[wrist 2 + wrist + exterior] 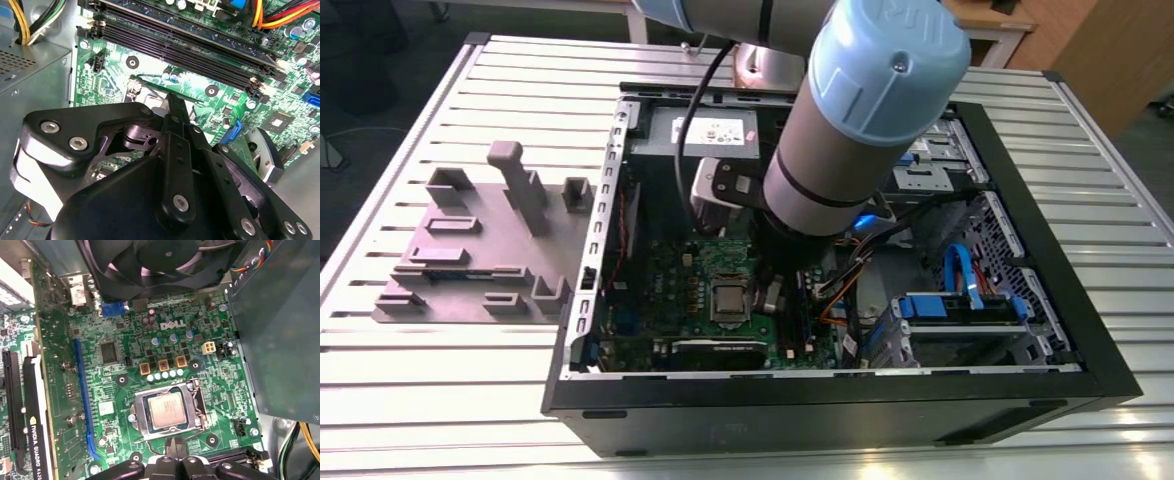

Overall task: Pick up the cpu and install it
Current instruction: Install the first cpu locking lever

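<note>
Silver-beige cpu point(168, 410), dull sheen. Green mobo point(125, 385) under cpu, w/ fine pale traces. Blue slot point(82, 390) beside cpu; 3 yellow-topped squares point(163, 364) just beside cpu. Black fan point(160, 260) farther from cpu. Black gripper point(175, 446) near cpu, silver screws.

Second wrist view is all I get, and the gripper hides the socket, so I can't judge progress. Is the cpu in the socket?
Observer: Yes. In the first wrist view the cpu lies in the socket, silver top up.
Operator: Is the gripper on it?
Observer: No. The gripper has its tips beside the socket, clear of the cpu.
Operator: Where's the fixture plate?
Observer: In the exterior view the fixture plate stands on the table, outside the case, on the exterior view's left.
</note>
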